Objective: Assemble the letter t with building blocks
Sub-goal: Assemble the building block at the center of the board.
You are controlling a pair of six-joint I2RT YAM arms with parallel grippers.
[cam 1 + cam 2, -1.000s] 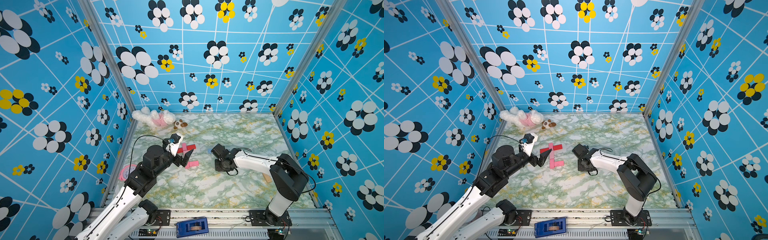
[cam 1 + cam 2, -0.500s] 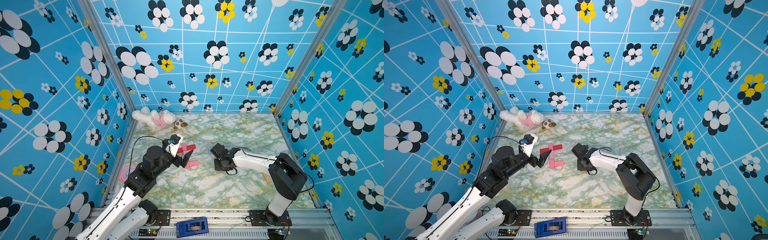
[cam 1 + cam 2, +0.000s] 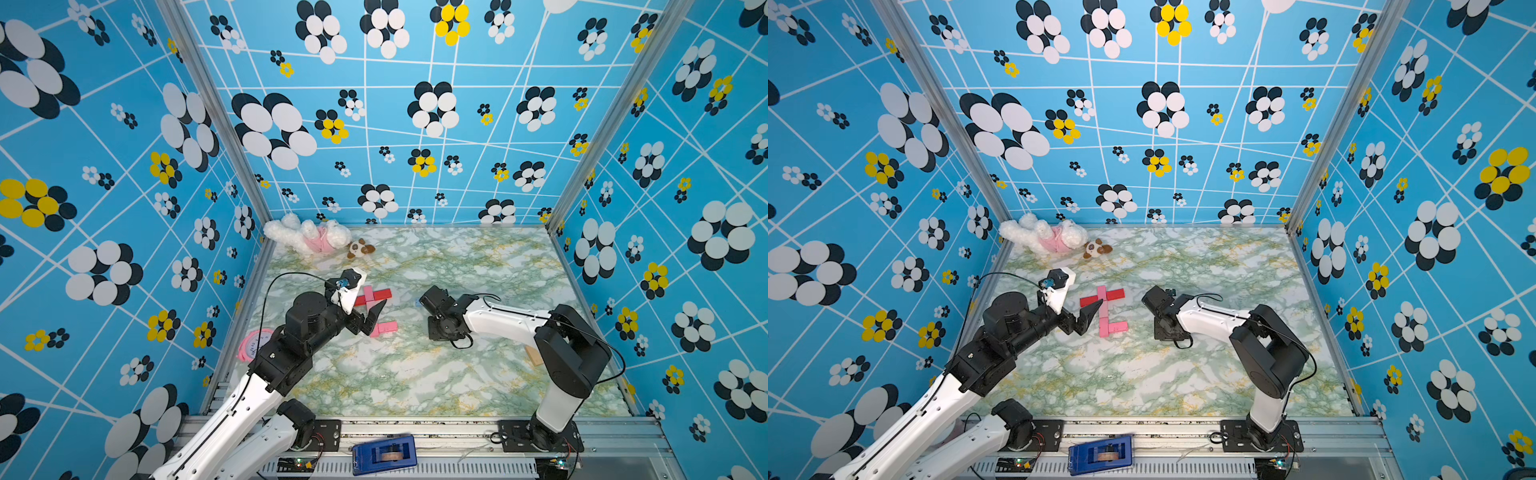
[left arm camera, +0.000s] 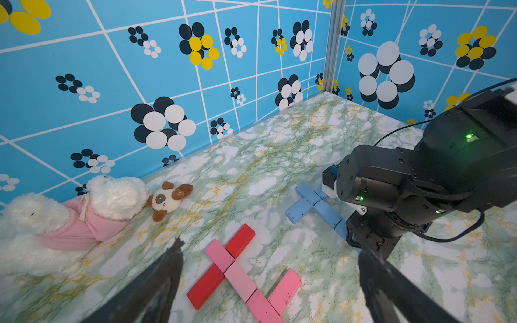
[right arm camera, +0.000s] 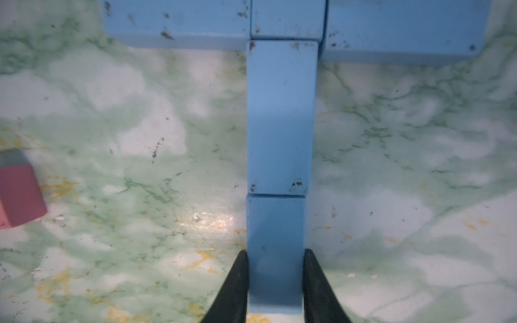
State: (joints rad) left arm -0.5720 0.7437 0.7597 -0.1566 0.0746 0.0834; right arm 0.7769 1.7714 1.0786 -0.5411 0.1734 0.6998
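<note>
The dial of the pink round clock [image 3: 254, 345] is too small to read. The left gripper [image 4: 271, 247] hangs with its fingers spread wide and empty over the pink and red flat rectangular blocks [image 3: 1106, 322], which lie as a letter on the green-white marble-pattern table [image 3: 415, 374]. The right gripper [image 5: 275, 251] has its fingers pressed on both sides of the end light blue flat block [image 5: 275, 223], at the foot of the light blue block letter [image 4: 303, 208]. Compared with one second before, both arms and all blocks stand almost in the same places.
</note>
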